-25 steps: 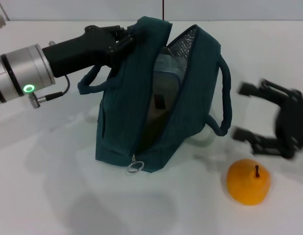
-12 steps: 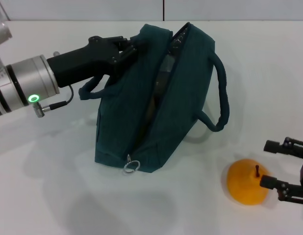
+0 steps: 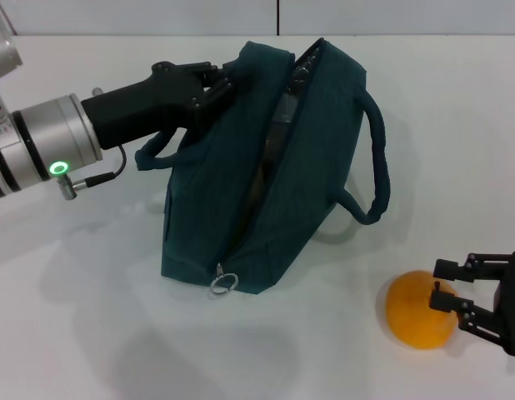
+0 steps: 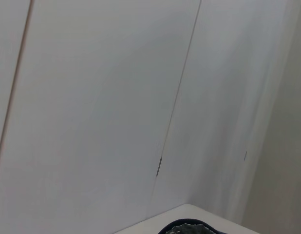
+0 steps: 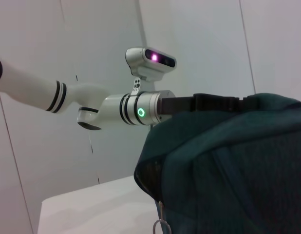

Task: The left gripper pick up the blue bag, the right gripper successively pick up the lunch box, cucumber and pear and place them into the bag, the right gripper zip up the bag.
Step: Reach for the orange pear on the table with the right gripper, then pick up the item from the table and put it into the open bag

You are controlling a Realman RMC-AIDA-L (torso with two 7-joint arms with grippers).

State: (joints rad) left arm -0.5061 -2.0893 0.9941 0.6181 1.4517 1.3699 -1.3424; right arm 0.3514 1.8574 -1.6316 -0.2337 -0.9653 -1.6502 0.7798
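Since half a second ago the right gripper (image 3: 447, 290) has come down and inward at the near right of the table, so its spread black fingers now straddle the pear (image 3: 417, 310) without closing on it; the brown stem still shows just above one fingertip. The blue bag (image 3: 274, 175) and the left gripper (image 3: 217, 77) have not shifted: the fingers stay pinched on the bag's upper left edge and hold it up, its base resting on the table, the zip ring (image 3: 223, 284) lying at its near corner and the top seam narrowed to a slit.

The white table (image 3: 99, 317) runs back to a pale panelled wall (image 4: 92, 97), seen with thin vertical joints in the left wrist view.

Inside the slit only a dark strip shows, so the lunch box and cucumber cannot be made out. The right gripper is cut off by the picture's right edge. The right wrist view shows the bag's side (image 5: 238, 165), the left arm's green ring (image 5: 141, 112) and none of its own fingers
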